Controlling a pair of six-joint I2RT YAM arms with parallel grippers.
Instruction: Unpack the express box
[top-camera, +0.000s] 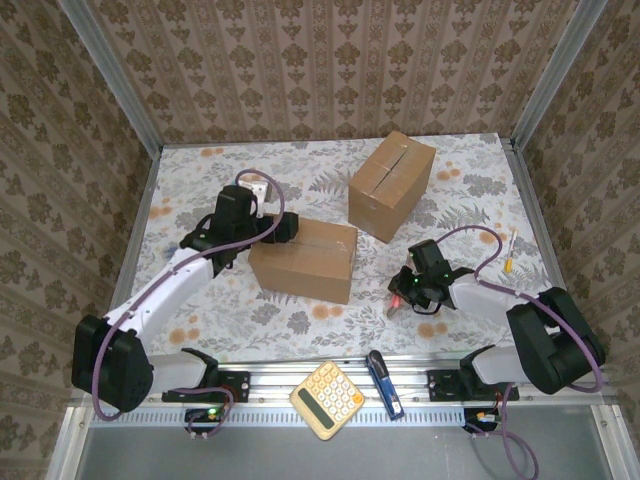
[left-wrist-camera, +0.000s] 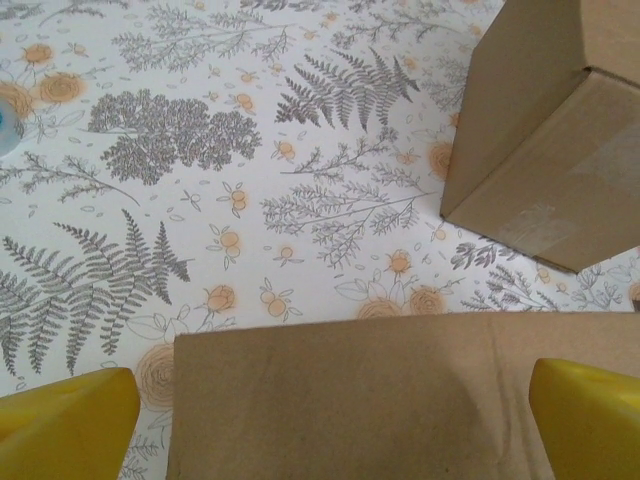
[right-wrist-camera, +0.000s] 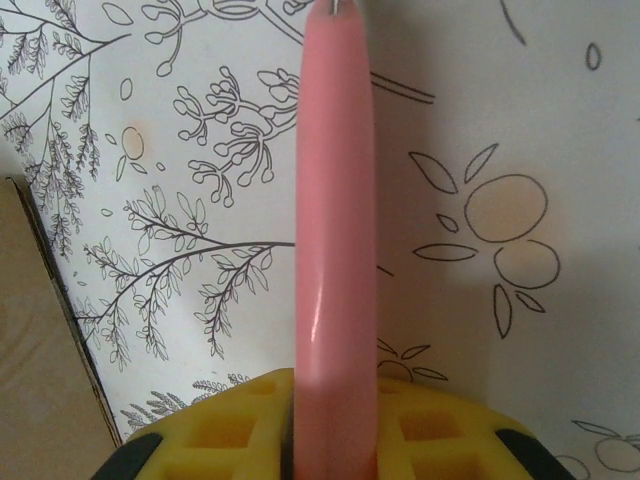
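Floral-patterned surface (top-camera: 310, 165) carries two cardboard boxes: the nearer box (top-camera: 303, 259) lies at centre, the farther box (top-camera: 392, 185) behind it to the right. Left pincer (top-camera: 284, 228) gapes fully wide at the nearer box's far edge (nothing gripped). Right pincer (right-wrist-camera: 335, 420) is clamped on a pink cutter (right-wrist-camera: 335, 200), just right of that box.

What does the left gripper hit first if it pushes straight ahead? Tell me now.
The nearer cardboard box: it lies between the left gripper's wide-open fingers, so pushing on should meet it first. Whether top or side gets hit is unclear. The second box sits farther off to the right.
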